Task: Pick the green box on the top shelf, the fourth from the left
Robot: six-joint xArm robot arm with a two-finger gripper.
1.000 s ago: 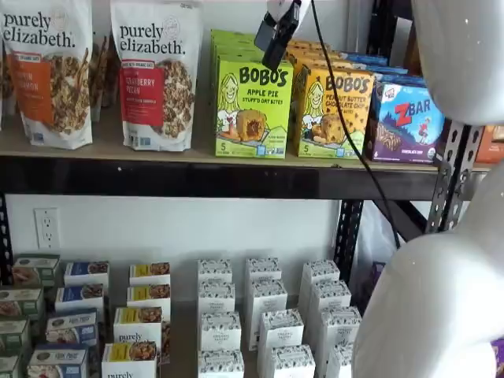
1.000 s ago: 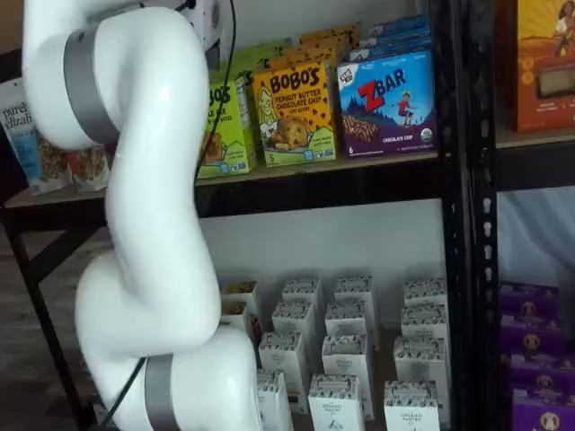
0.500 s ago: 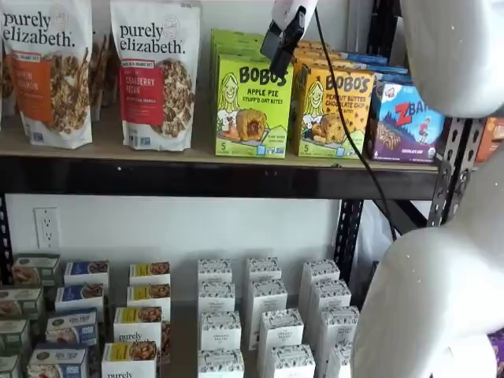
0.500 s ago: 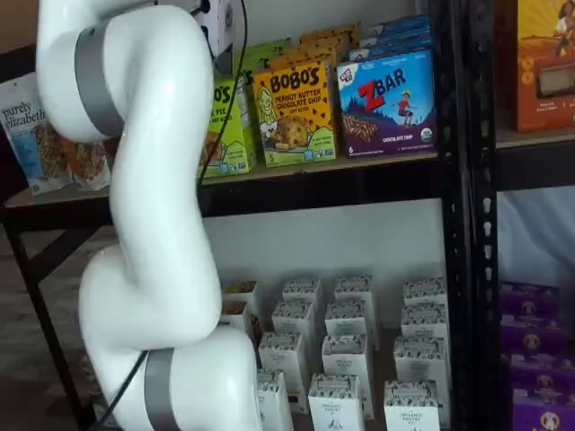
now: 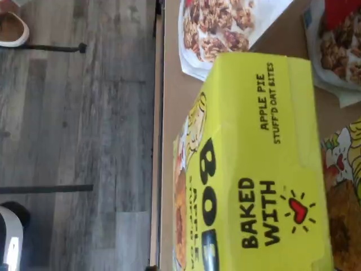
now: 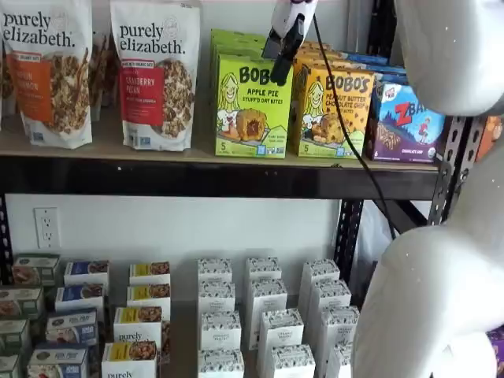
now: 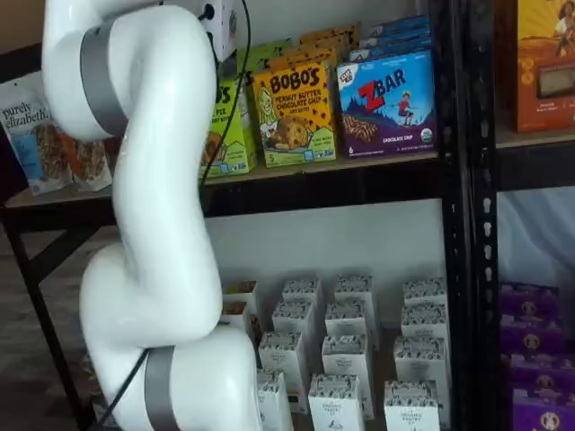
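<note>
The green box (image 6: 252,106) stands upright at the front of a row on the top shelf (image 6: 197,179), lime-green with "BOBO'S Apple Pie". My gripper (image 6: 282,69) hangs from the upper edge in a shelf view, its black fingers over the box's upper right corner. The fingers show side-on, so I cannot tell whether they are open or shut. In a shelf view the white arm hides the left part of the green box (image 7: 232,126), and only the gripper's white body shows. The wrist view looks down on the box's top panel (image 5: 265,164) at the shelf's front edge (image 5: 168,113).
The yellow-orange Bobo's peanut butter box (image 6: 331,110) stands close to the green box's right side, with a Zbar box (image 6: 405,122) beyond. A Purely Elizabeth granola bag (image 6: 156,75) stands to its left. Small white boxes (image 6: 264,315) fill the lower shelf. A black cable (image 6: 346,134) hangs from the gripper.
The gripper has moved a little right and down toward the green box's upper right corner, and its fingers now hang more vertically. The boxes have not moved.
</note>
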